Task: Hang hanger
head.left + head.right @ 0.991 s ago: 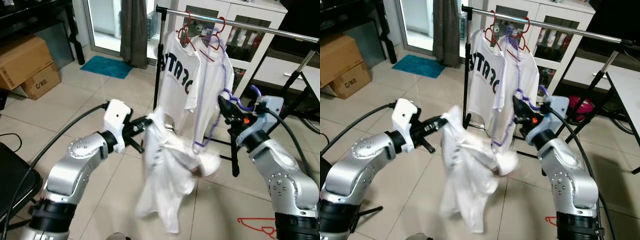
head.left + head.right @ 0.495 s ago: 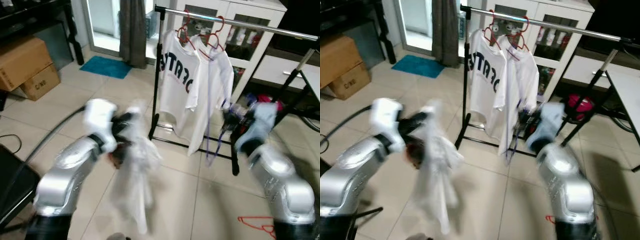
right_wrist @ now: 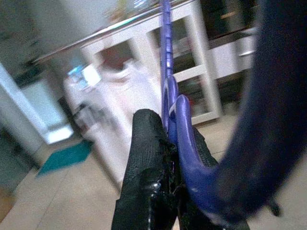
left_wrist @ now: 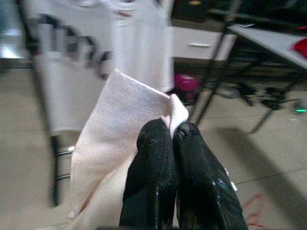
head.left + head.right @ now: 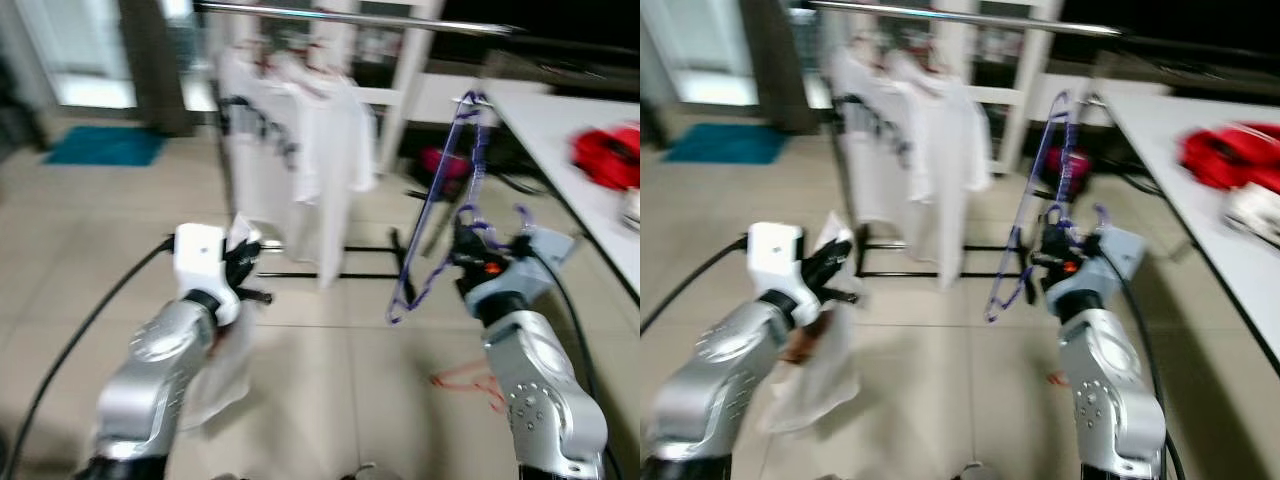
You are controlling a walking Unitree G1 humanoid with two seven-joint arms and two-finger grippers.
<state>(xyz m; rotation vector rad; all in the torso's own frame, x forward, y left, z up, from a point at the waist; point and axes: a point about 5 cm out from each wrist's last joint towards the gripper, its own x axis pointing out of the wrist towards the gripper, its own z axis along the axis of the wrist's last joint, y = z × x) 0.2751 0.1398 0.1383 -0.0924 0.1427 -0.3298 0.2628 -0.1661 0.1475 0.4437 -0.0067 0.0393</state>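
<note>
— Head views?
— Blur (camera moving). My right gripper [image 5: 462, 243], arm bent and raised, carries the purple hanger [image 5: 440, 215] upright beside the clothes rail [image 5: 350, 18]; my left gripper [image 5: 250, 262] trails a white shirt [image 5: 225, 355].
— Wrist views?
— Left fingers [image 4: 156, 177] pinched tight on white fabric. Right fingers [image 3: 148, 177] clamped against the hanger's thin purple wire.

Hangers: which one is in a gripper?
The purple hanger, held in the right gripper beside the rack. Two red hangers sit on the rail with white T-shirts on them; another lies on the floor.
</note>
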